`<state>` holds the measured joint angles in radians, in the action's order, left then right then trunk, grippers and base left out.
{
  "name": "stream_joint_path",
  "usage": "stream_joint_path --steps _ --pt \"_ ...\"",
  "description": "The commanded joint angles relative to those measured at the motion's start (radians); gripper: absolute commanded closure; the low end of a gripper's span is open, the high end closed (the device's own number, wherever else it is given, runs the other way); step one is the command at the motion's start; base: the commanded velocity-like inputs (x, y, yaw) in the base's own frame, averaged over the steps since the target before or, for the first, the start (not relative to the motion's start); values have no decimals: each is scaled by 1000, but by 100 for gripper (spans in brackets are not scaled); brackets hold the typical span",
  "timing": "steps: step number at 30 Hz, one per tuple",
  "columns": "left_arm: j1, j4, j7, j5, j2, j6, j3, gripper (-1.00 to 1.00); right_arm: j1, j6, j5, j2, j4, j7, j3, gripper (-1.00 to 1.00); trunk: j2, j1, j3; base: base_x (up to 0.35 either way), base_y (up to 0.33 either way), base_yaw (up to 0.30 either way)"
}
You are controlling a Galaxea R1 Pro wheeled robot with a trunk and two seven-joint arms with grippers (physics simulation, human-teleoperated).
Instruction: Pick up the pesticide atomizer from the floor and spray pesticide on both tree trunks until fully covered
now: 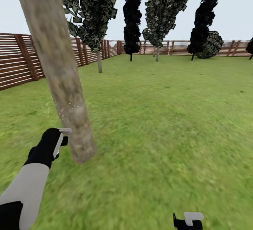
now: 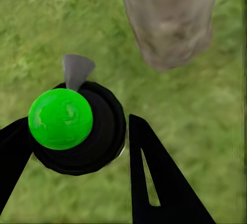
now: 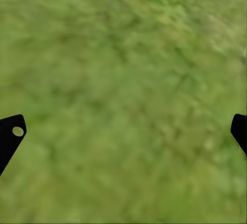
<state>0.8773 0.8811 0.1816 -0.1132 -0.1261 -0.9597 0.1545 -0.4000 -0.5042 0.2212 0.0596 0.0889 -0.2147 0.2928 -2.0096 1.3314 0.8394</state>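
A thick, leaning grey-tan tree trunk (image 1: 59,75) rises from the lawn at the near left, and its base (image 2: 167,23) lies just ahead of my left gripper. A patch of fine white specks (image 1: 70,108) dots the bark a little above the gripper's height. My left gripper (image 1: 59,140) (image 2: 77,124) is shut on the pesticide atomizer (image 2: 77,126), seen as a round black body with a bright green ball and a grey nozzle pointing towards the trunk. A second tree (image 1: 99,61) with a mottled-green crown stands by the left fence. My right gripper (image 1: 188,219) (image 3: 123,131) hangs open over bare grass.
A brown slat fence (image 1: 21,61) runs along the left and the back of the lawn. Near-black cypresses (image 1: 131,22) and a round shrub (image 1: 212,45) line the far side. Another mottled-green tree (image 1: 157,12) stands near the back fence. Open grass (image 1: 168,117) spreads to the right.
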Motion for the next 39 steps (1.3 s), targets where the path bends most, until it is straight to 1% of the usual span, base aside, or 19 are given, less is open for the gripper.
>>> stream_joint_path --steps 1,7,8,9,11,14,18,19,20,21,22,24,25,29,30,32,34,36,39 --pt "0 1 -4 -13 2 -5 1 100 0 -2 8 0 0 -3 9 -100 0 0 1 249 -172 12" --pt "-4 1 -4 -12 2 -5 6 100 0 -1 8 0 0 -3 9 -100 0 0 1 238 -179 1" --pt "-15 1 -5 -12 -1 -4 8 100 0 -1 8 0 0 -3 9 -100 0 0 1 187 -218 0" --pt "-48 1 -6 -13 -8 8 13 100 0 -1 8 0 0 -3 9 -100 0 0 1 121 -248 0" --pt "-86 1 -7 -15 -16 26 15 100 0 -1 7 0 0 -2 9 -100 0 0 1 37 -264 0" --pt "-97 1 -8 -7 -18 29 16 100 0 -1 7 0 0 -3 9 -100 0 0 1 -12 -266 0" --pt "-99 0 -7 -7 -18 30 17 100 0 -1 8 0 0 -3 9 -100 0 0 1 -12 -52 110" --pt "-125 0 -7 -4 -17 39 18 100 0 -2 7 0 0 -4 9 -100 0 0 1 -1 -3 258" --pt "-151 0 -7 5 -17 92 25 100 0 -2 7 0 0 -4 9 -100 0 0 1 0 -1 266" --pt "-162 -2 -7 12 -18 135 33 100 0 -2 7 0 0 -5 9 -100 0 0 1 14 -1 269" --pt "-169 -18 -9 16 -19 168 54 100 0 -2 7 0 0 -5 9 -100 0 0 1 61 0 271" --pt "-172 -39 -10 21 -21 189 91 100 0 -2 8 0 0 -5 9 -100 0 0 1 94 0 271" --pt "-173 -43 -10 21 -19 194 97 100 0 -2 8 0 0 -5 9 -100 0 0 1 110 0 268" --pt "-173 -44 -23 20 -6 197 94 100 0 -2 7 0 0 -5 9 -100 0 0 1 12 0 113" --pt "-174 -56 -25 18 -9 197 95 100 0 -2 7 0 0 -5 9 -100 0 0 1 1 0 7" --pt "-174 -122 -26 14 -16 199 94 100 0 -2 7 0 0 -4 9 -100 0 0 1 0 0 2" --pt "-174 -135 -27 15 -13 202 89 100 0 -2 7 0 0 -4 9 -100 0 0 1 11 -3 0" --pt "-174 -140 -27 19 -14 268 90 100 0 -1 7 0 0 -3 9 -100 0 0 1 180 -118 0" --pt "-174 -143 -28 21 -15 298 91 100 0 -1 7 0 0 -3 9 -100 0 0 1 231 -159 0"
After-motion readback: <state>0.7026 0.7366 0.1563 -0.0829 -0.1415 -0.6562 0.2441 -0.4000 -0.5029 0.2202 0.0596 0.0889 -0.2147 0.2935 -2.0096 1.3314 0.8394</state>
